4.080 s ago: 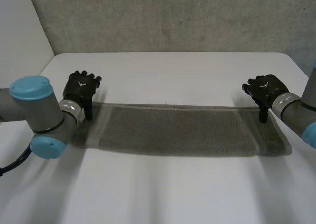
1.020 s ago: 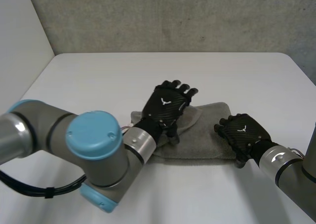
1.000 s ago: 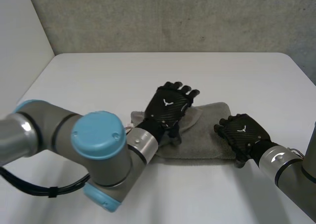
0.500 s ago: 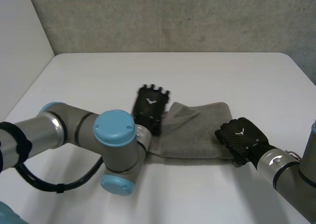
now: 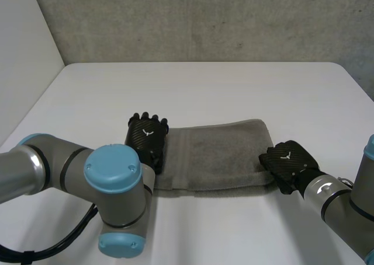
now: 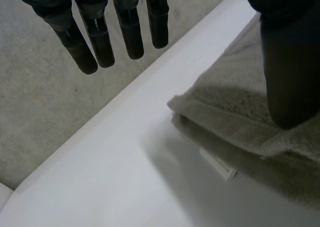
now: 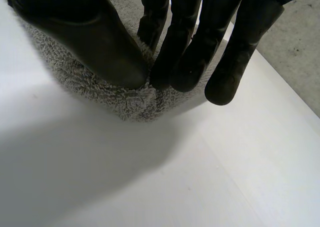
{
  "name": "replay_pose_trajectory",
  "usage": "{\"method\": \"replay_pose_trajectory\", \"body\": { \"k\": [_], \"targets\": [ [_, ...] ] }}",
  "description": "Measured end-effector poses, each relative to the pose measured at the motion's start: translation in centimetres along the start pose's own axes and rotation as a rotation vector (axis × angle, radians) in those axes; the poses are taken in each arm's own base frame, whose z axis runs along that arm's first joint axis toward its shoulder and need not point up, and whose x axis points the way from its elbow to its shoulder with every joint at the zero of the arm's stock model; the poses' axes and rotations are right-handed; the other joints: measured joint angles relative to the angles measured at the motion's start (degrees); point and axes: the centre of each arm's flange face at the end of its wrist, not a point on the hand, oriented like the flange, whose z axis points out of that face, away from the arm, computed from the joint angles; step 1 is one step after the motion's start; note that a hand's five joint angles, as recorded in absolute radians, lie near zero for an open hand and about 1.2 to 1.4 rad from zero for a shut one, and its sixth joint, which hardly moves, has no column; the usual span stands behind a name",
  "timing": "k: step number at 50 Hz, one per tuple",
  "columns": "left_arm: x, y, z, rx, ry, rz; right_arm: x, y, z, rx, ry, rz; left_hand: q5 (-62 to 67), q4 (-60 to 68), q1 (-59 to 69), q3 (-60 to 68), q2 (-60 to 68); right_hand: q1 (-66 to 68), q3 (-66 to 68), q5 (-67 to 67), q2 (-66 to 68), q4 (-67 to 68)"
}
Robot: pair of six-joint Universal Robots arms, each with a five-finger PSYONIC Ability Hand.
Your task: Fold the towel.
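A grey towel [image 5: 222, 154] lies folded in layers on the white table [image 5: 204, 90]. My left hand [image 5: 146, 138] hovers at the towel's left edge. In the left wrist view its fingers [image 6: 100, 42] hang straight and apart, and the thumb stands over the layered edge of the towel [image 6: 240, 132] with nothing held. My right hand [image 5: 289, 163] is at the towel's near right corner. The right wrist view has this hand's [image 7: 190, 52] thumb and fingers pinched together on that fluffy corner of the towel [image 7: 125, 102].
Bare white table surrounds the towel on all sides. A grey wall [image 5: 204, 20] rises behind the far table edge. My left arm [image 5: 111, 177] reaches across the near left part of the table.
My left hand drew back from the towel's middle to its left edge, and the flap it was on now lies flat. My right hand closed its fingers on the near right corner.
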Motion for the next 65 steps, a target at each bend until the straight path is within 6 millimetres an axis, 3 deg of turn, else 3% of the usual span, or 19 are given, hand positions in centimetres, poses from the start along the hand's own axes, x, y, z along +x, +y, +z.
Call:
{"method": "replay_pose_trajectory", "body": {
  "k": [14,17,22,27,33,37,42,43,48,50,53,60,65],
  "targets": [
    [-0.5,0.4,-2.8,-0.036,0.021,-0.021,1.2,-1.6,-1.5,-0.047,0.015,-0.192,-1.63,-0.31,-0.61,-1.02,-0.49,0.42,0.12,0.01,0.07,0.00],
    [-0.8,0.3,-3.2,-0.038,0.020,-0.025,1.7,-2.3,-1.6,-0.049,0.023,-0.237,-2.42,-1.02,-1.27,-1.67,-1.07,0.87,0.12,0.03,0.41,0.00],
    [-2.4,-1.3,-3.2,0.001,-0.018,-0.053,1.7,-5.3,-1.3,0.029,0.033,-0.305,-4.00,-2.06,-2.19,-3.05,-2.00,1.77,0.12,0.16,0.41,0.00],
    [-5.8,-3.5,-2.3,0.059,-0.107,-0.106,-1.7,-9.5,-0.6,0.183,-0.033,-0.383,-4.13,-2.06,-2.35,-3.25,-2.23,2.16,0.15,0.44,0.66,0.00],
    [-9.7,-5.6,-1.7,0.122,-0.204,-0.188,-9.6,-13.1,-0.1,0.356,-0.204,-0.470,-4.81,-2.97,-3.06,-3.91,-3.26,2.42,0.13,0.44,0.67,0.00],
    [-11.4,-5.9,-1.4,0.137,-0.246,-0.233,-15.0,-13.2,-0.1,0.414,-0.333,-0.508,-4.90,-2.99,-3.16,-4.07,-3.34,2.66,0.13,0.44,0.67,0.00],
    [-12.3,-5.5,-1.2,0.129,-0.270,-0.252,-17.8,-12.2,0.3,0.418,-0.413,-0.521,-4.99,-2.99,-3.17,-4.12,-3.35,2.74,0.13,0.43,0.67,0.00],
    [-12.4,-5.4,-1.2,0.127,-0.270,-0.253,-17.9,-12.0,0.4,0.412,-0.419,-0.518,-5.05,-2.99,-3.18,-4.13,-3.35,-3.62,-5.08,-5.24,-5.67,-5.47],
    [-11.9,-5.3,-1.1,0.133,-0.225,-0.258,-16.9,-12.0,0.0,0.386,-0.401,-0.476,-5.14,-2.99,-3.18,-4.14,-3.35,-48.07,-50.23,-50.70,-50.89,-50.67],
    [-11.5,-5.4,-1.1,0.142,-0.191,-0.264,-15.8,-12.3,-0.4,0.379,-0.380,-0.440,-5.14,-3.00,-3.18,-4.14,-3.35,-56.80,-59.87,-62.10,-60.14,-60.48],
    [-10.9,-5.7,-1.1,0.158,-0.146,-0.276,-14.1,-12.8,-1.1,0.369,-0.349,-0.370,-5.14,-2.99,-3.18,-4.14,-3.35,-59.71,-62.37,-63.21,-61.91,-62.18],
    [-8.6,-6.6,-1.4,0.195,-0.033,-0.338,-7.0,-12.8,-1.5,0.299,-0.240,0.020,-5.14,-3.00,-3.18,-4.14,-3.35,-60.06,-62.38,-63.22,-61.91,-62.18],
    [-6.6,-6.6,-1.8,0.190,0.027,-0.355,-4.4,-12.0,-1.2,0.262,-0.209,0.203,-5.14,-2.99,-3.18,-4.14,-3.35,-60.06,-62.38,-63.22,-61.91,-62.18]
  ]
}}
